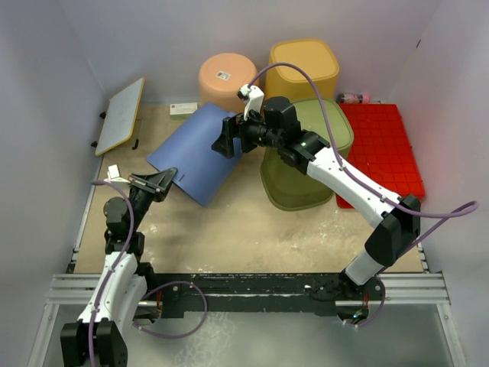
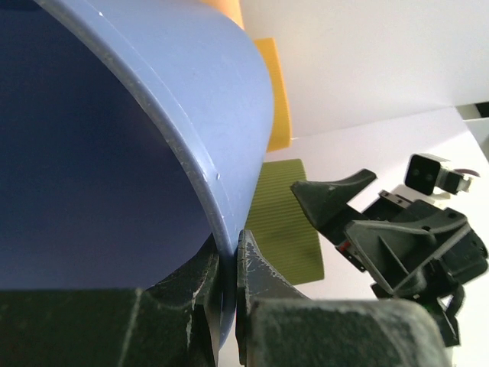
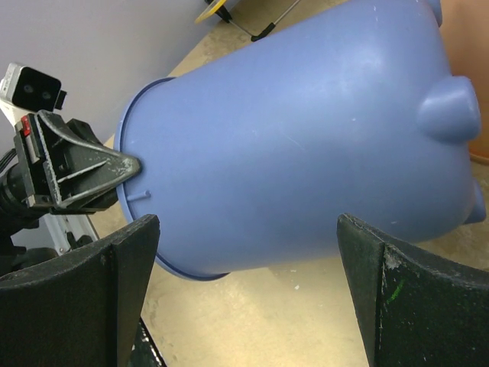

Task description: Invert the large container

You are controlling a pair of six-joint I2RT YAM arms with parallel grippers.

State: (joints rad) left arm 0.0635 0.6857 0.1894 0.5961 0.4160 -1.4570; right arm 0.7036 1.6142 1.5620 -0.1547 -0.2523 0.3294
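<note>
We see the tan table [image 1: 229,237] w/ both arms bolted at its near edge. The biggest thing on it is the large blue container [image 1: 195,149], the task's thing. It sits at centre-left, tipped over on its side, w/ the open mouth facing the L arm and the bumpy base pointing toward the back right. We can't tell whether its lower rim rests on the board. Just right of it stands the green container [image 1: 306,191]. The yellow container [image 1: 304,69] stands at the back wall behind the green one. The red grid tray [image 1: 386,145] lies flat along the right edge. The peach container [image 1: 228,76] is bottom-up at the back, just left of the yellow one. A white board [image 1: 121,115] leans at the far left. The right gripper [image 1: 228,138] is at the blue container's far-right wall w/ jaws spread wide, and the wall fills the gap betw. them in the wrist view. We can't tell if the jaws touch it. The left gripper [image 1: 164,182] is clenched on the blue container's rim, one finger inside and one outside.
</note>
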